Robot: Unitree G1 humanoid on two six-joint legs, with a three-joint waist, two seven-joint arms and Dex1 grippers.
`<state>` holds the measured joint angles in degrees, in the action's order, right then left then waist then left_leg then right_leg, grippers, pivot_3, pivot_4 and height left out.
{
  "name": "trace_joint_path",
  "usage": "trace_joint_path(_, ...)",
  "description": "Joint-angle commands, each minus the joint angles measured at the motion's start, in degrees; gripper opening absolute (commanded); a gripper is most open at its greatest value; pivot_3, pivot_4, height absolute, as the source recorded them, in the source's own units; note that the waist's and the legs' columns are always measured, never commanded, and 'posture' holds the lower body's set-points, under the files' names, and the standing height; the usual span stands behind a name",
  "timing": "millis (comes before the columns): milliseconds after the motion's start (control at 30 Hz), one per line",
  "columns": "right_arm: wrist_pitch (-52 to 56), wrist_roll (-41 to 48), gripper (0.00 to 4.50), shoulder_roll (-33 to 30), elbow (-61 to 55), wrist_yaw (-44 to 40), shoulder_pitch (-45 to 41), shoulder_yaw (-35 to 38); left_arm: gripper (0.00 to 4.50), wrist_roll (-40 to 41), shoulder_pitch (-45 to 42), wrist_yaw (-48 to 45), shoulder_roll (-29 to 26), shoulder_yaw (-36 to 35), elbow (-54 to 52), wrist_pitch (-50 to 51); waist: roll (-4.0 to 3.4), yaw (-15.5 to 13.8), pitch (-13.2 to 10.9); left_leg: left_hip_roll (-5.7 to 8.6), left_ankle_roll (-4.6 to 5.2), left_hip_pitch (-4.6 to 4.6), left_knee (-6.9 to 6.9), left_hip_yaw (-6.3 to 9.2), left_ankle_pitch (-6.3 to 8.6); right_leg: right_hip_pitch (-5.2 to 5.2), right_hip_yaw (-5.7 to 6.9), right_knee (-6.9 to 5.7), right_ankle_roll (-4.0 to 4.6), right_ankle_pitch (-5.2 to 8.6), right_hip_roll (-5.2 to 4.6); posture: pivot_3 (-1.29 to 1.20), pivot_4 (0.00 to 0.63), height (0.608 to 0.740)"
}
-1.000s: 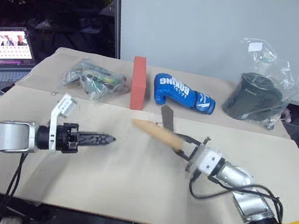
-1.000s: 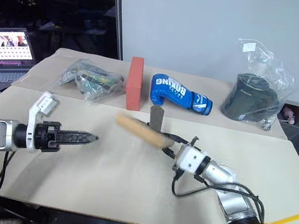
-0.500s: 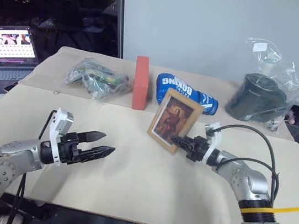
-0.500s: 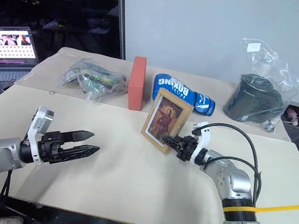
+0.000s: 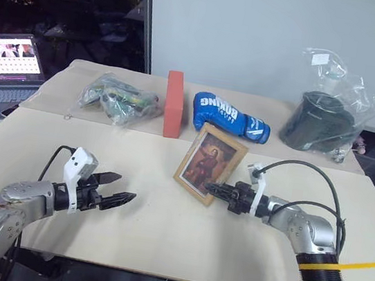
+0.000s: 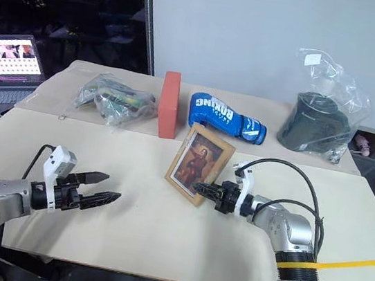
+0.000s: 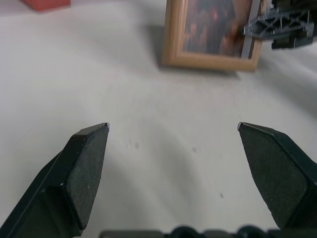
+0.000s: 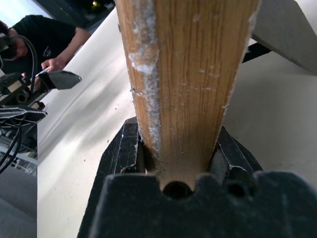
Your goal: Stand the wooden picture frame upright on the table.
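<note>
Two right fingers (image 8: 130, 148) clamp the wooden picture frame (image 5: 209, 163) edge; left fingers (image 7: 86, 163) spread wide, holding nothing.

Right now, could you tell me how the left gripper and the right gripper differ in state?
The left gripper is open and holds nothing; the right gripper is shut on the wooden picture frame's edge. The left gripper hangs apart from the frame, while the right gripper touches it. Both are low over the table with black fingers.

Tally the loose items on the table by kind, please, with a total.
wooden picture frame: 1
red-orange block: 1
blue boxing glove: 1
clear plastic bags with contents: 2
Total: 5
</note>
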<state>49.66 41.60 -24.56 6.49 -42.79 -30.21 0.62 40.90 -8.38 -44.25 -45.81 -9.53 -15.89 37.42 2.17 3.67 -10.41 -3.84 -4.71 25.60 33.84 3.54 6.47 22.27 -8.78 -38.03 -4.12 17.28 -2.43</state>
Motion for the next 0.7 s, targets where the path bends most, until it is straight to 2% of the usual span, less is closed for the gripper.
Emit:
trace_joint_path(33,4.3,1.1,1.22,1.0,-2.1,1.7,2.0,0.7,4.5,-2.5,-2.2,0.1,0.5,0.3,0.9,-1.6,0.0,0.2,0.0,0.0,0.0,0.0,0.0,0.0,0.0,0.0,0.01,-0.01,-0.01,0.01,0.0,0.0,0.15,0.738)
trace_joint_path(100,5.4,1.8,2.24,0.5,-4.1,1.5,2.7,1.3,4.5,-3.9,-2.7,-0.2,0.7,0.8,1.7,-1.7,0.01,0.3,0.0,0.0,0.0,0.0,-0.01,0.0,0.0,0.0,0.0,-0.01,-0.01,0.01,0.0,0.0,0.15,0.738)
trace_joint_path(167,6.2,2.1,2.76,-0.7,-6.6,0.6,4.1,1.6,4.5,-5.2,-3.3,-0.2,1.2,1.1,2.6,-2.5,0.0,0.3,0.0,0.0,0.0,0.02,-0.03,0.01,0.0,0.01,0.0,0.0,0.0,0.0,0.0,0.0,0.15,0.738)
trace_joint_path(333,9.0,5.0,4.47,-4.1,-10.4,-0.6,8.3,6.0,4.5,-10.8,-5.2,-0.5,2.1,3.3,7.3,-6.3,-0.01,0.2,0.0,0.01,0.0,0.15,0.01,0.01,0.0,0.08,0.0,0.01,-0.01,0.0,0.0,0.0,0.15,0.738)
trace_joint_path(533,6.8,9.1,4.47,-13.4,-16.0,-9.2,19.8,15.7,4.5,-15.2,-4.8,-1.7,4.0,5.8,10.4,-10.5,0.0,-0.5,0.0,0.03,0.02,0.22,0.01,0.0,0.01,0.06,0.0,0.06,-0.07,0.04,-0.02,0.0,0.15,0.738)
trace_joint_path(667,-3.8,1.8,4.47,-16.0,-16.4,-8.0,23.4,18.3,4.5,-16.0,-6.9,-0.1,6.5,4.9,14.0,-11.0,-0.02,-0.1,0.0,0.01,0.04,0.15,0.04,-0.01,0.02,0.03,0.01,0.04,-0.09,0.06,0.0,0.0,0.15,0.738)
trace_joint_path(700,-8.1,-0.4,4.47,-15.6,-16.4,-7.2,23.5,19.2,4.5,-18.5,-7.6,0.8,6.6,5.7,15.4,-12.9,-0.02,0.2,0.0,0.0,0.04,0.14,0.06,-0.01,0.02,0.05,0.01,0.03,-0.34,0.2,0.0,0.0,0.15,0.738)
